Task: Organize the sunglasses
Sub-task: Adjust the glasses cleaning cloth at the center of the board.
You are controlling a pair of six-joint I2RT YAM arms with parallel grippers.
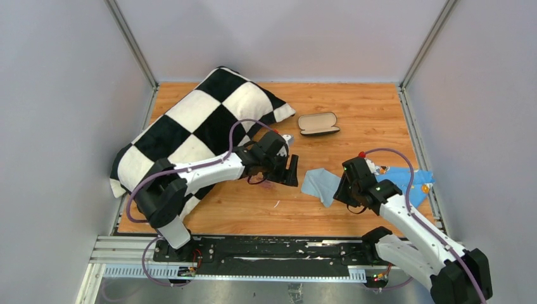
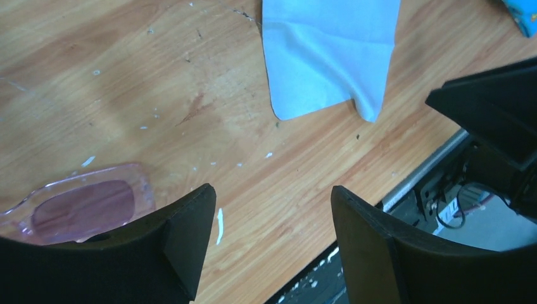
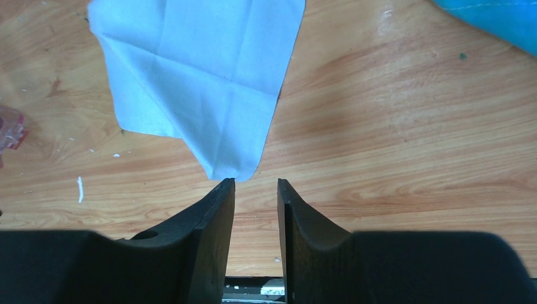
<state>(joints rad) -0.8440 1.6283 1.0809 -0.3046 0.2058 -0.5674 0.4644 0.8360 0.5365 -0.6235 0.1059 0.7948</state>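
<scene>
The sunglasses [image 2: 82,206], a folded translucent pinkish-purple pair, lie flat on the wooden table just left of my left gripper's left finger. In the top view they show as a pink patch [image 1: 266,183] under the left wrist. My left gripper [image 2: 272,202] is open and empty, hovering over bare wood beside them. My right gripper [image 3: 255,183] is empty, its jaws a narrow gap apart, right at the near corner of the light blue cloth [image 3: 196,76]. The dark glasses case [image 1: 318,123] lies open farther back.
A black-and-white checkered pillow [image 1: 196,126] fills the back left. The light blue cloth [image 1: 321,183] lies between the two grippers. A brighter blue item [image 1: 408,180] lies at the right. Grey walls enclose the table, and a black rail [image 1: 266,250] runs along its near edge.
</scene>
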